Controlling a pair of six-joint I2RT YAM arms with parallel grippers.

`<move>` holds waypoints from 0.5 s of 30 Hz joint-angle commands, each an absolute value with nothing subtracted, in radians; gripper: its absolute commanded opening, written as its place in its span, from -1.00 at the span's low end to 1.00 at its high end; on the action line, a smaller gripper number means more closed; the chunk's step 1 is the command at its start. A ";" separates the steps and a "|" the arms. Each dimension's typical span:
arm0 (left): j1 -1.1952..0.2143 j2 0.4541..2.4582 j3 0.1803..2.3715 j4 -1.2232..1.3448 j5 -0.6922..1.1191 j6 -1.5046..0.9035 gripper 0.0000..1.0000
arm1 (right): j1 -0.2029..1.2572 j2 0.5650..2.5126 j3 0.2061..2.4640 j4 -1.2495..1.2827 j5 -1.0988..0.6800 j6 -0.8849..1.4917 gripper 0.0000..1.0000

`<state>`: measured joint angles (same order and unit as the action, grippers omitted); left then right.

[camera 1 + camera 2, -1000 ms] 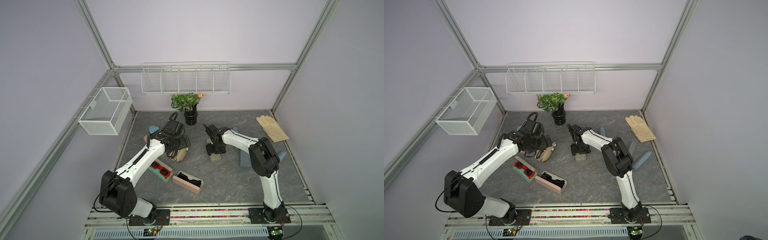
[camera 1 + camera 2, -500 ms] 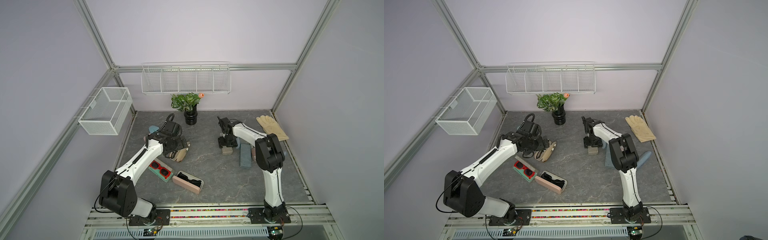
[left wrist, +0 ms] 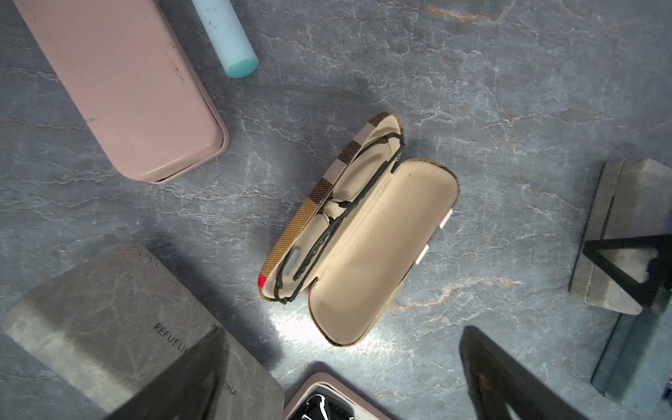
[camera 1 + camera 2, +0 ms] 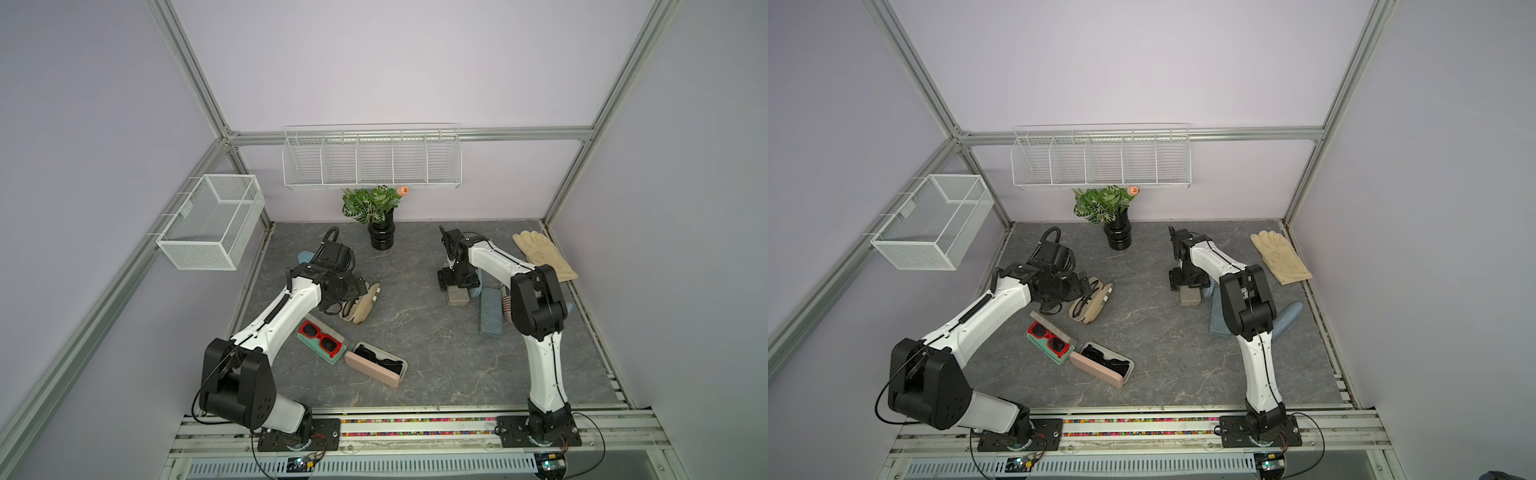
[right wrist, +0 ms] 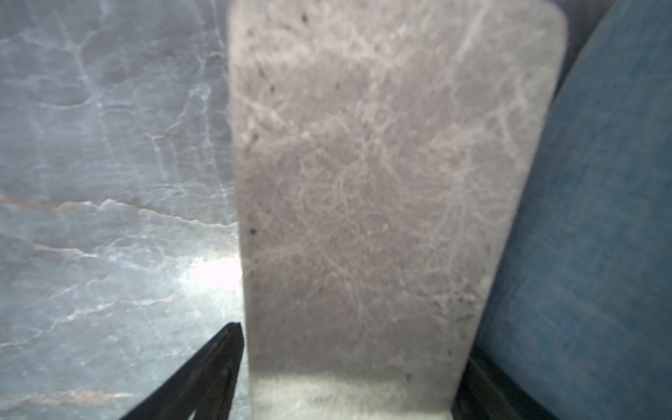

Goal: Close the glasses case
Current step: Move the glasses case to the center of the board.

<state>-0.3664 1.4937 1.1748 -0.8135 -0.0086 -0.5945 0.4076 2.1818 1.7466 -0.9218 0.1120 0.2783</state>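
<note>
Fingers (image 3: 189,382) of left gripper (image 3: 343,329) spread wide, open plaid case (image 3: 363,232) just ahead, long axis slanting away; right gripper (image 4: 456,286) farther off, straddling grey case (image 4: 457,297), grip unclear.

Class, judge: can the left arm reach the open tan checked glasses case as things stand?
Probably yes: the left gripper hangs open above the tan checked glasses case, with nothing between them.

I count three open glasses cases, each holding one pair: the plaid case (image 4: 363,305) beside my left claw (image 4: 357,291), with the teal case (image 4: 331,359) and pink case (image 4: 370,368) farther from it. Under my right claw (image 4: 457,284) lies one grey case (image 4: 457,297), with one blue pouch (image 4: 490,313) just beside it. There are two baskets, the long basket (image 4: 372,166) and the mesh basket (image 4: 212,224), and one potted plant (image 4: 376,208).
</note>
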 commanded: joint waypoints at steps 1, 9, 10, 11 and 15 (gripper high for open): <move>-0.358 1.550 1.210 -0.826 -0.036 -0.560 0.99 | 0.428 2.056 1.712 -0.950 0.108 0.267 0.73; -0.354 1.708 1.299 -0.831 -0.035 -0.523 0.51 | 0.512 1.893 1.592 -0.940 0.100 0.279 0.71; -0.353 1.722 1.308 -0.828 -0.032 -0.521 0.42 | 0.524 1.877 1.572 -0.933 0.097 0.285 0.69; -0.353 1.734 1.316 -0.827 -0.030 -0.520 0.37 | 0.531 1.862 1.553 -0.925 0.096 0.291 0.68; -0.353 1.769 1.341 -0.831 -0.030 -0.511 0.21 | 0.550 1.835 1.487 -0.897 0.084 0.311 0.65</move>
<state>-0.3599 1.7508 1.3010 -0.8215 -0.0223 -0.5293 0.5476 1.8465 1.5333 -0.9150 0.0978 0.2886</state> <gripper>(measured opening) 0.610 0.827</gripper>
